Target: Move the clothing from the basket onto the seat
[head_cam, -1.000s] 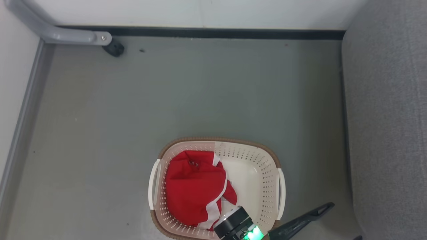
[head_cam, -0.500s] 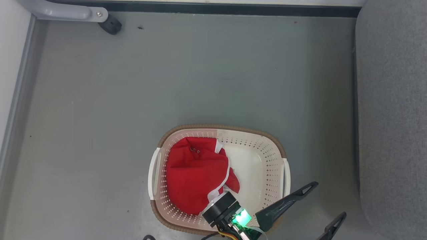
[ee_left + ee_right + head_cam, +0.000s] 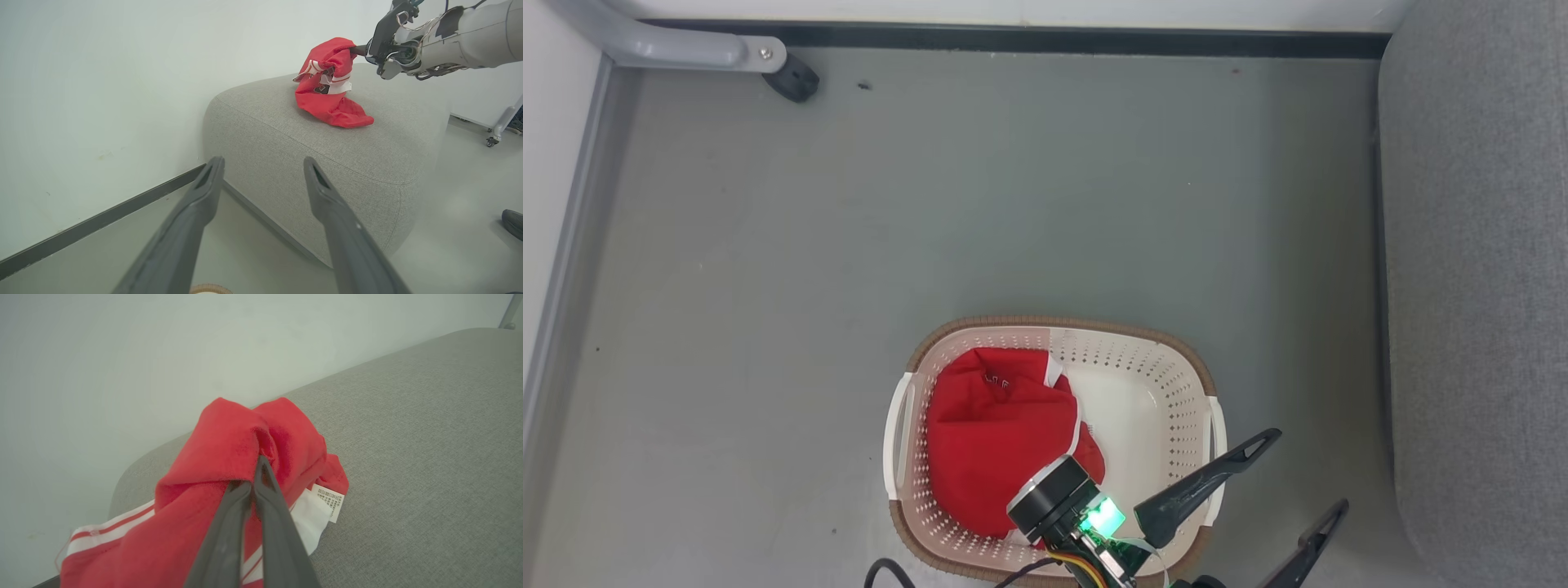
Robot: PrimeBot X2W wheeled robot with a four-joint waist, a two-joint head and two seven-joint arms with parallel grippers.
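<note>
1. Your right gripper (image 3: pixel 254 473) is clenched on a bunched fold of the red garment (image 3: pixel 229 449). The garment's lower end lies on the sofa cushion (image 3: pixel 310 143), and the rest hangs from the fingers.
2. To finish this placement well, I judge that you should sink the wrist until most of the cloth rests on the cushion. Then let go and back out along the fingers' line so no fold snags.
3. The drop spot looks safe: in the left wrist view the garment sits at 1 o'clock, well back from the cushion's near edge.
4. Your left gripper (image 3: pixel 263 163) is spread wide and empty, aimed at the cushion.
5. The head view adds what the right wrist view lacks: the basket (image 3: pixel 1131 331) at 6 o'clock, with a second garment (image 3: pixel 992 441) filling its 9 o'clock half.
6. The right wrist view shows the grip close up, with a white care label (image 3: pixel 330 501) at 4 o'clock from the fingertips.
</note>
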